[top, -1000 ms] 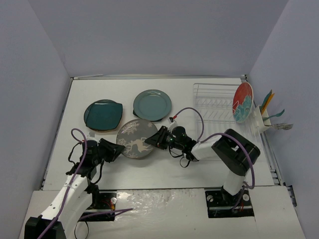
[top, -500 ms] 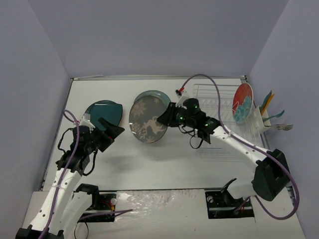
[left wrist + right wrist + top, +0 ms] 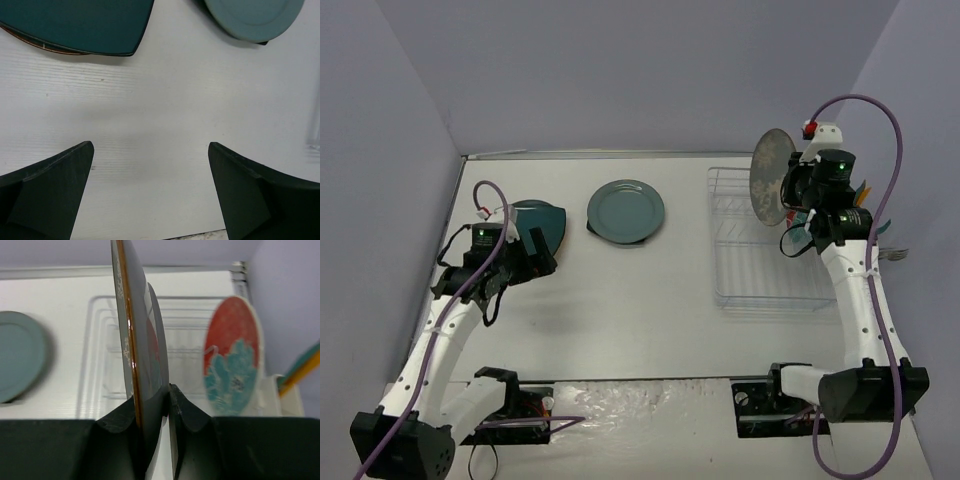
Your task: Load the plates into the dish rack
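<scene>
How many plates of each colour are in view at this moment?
Dark squarish plates, one with only its corners showing under the grey-green one: 2
Grey-green round plate: 1
Grey patterned plate, held in the right gripper: 1
Red plate with teal flowers: 1
Orange-brown plate, only its rim showing under the dark teal one: 1
Total: 6

Dark plate point(image 3: 145, 350) edge-on in right gripper point(image 3: 157, 395) — red plate point(image 3: 232, 357) beyond

White table point(image 3: 620, 315) carries dish rack point(image 3: 760, 262), round plate point(image 3: 625, 210); squarish plate point(image 3: 544, 216), perhaps stacked.
</scene>
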### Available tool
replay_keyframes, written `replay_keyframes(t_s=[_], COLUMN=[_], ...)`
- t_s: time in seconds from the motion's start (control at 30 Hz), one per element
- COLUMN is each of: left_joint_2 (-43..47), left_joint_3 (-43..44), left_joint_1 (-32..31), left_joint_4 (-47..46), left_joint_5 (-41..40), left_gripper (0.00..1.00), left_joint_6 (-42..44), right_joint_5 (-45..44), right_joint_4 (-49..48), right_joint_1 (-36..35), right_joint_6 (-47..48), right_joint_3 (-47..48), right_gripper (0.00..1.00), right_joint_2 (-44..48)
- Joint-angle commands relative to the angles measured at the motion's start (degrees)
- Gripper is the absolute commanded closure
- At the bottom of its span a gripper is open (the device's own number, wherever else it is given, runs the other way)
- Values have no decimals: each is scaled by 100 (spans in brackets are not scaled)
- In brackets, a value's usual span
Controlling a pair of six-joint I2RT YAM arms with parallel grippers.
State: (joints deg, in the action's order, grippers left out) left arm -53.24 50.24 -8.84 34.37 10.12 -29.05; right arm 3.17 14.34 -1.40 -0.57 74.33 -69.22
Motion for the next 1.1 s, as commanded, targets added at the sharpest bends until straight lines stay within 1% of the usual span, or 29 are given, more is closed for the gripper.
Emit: replay_keyframes(t_s=[0.0, 0.2, 0.33, 0.43, 0.63, 0.97, 1.07], left_joint_2=[-256, -439, -468, -598, -694, -794, -814], left_joint_3=[244, 14, -188, -85, -77, -49, -53], left_joint_1=[32, 38, 40, 40, 40, 40, 36], left_joint_4=[-182, -526, -797, -730, -661, -633, -629], left_joint_5=[-180, -149, -143, -235, -222, -274, -274], left_gripper=[3, 3, 3, 3, 3, 3, 3], left_joint_6=[830, 1065, 1068, 1121, 1111, 1087, 1095], right_joint_5=[-542, -899, -1113, -1280, -1155, -846, -707], right_joint_4=[-584, -772, -896, -1076, -1254, -1396, -1610], right_joint_1=[509, 753, 799, 817, 960, 1090, 1128], right_joint_6=[1078, 1565, 1639, 1673, 1744, 1559, 1481], right_joint_3=[571, 794, 752, 621, 430, 96, 7], right_gripper=[100, 100, 100, 100, 100, 100, 100], right_joint_2=[-149, -626, -844, -890, -1010, -1385, -1488])
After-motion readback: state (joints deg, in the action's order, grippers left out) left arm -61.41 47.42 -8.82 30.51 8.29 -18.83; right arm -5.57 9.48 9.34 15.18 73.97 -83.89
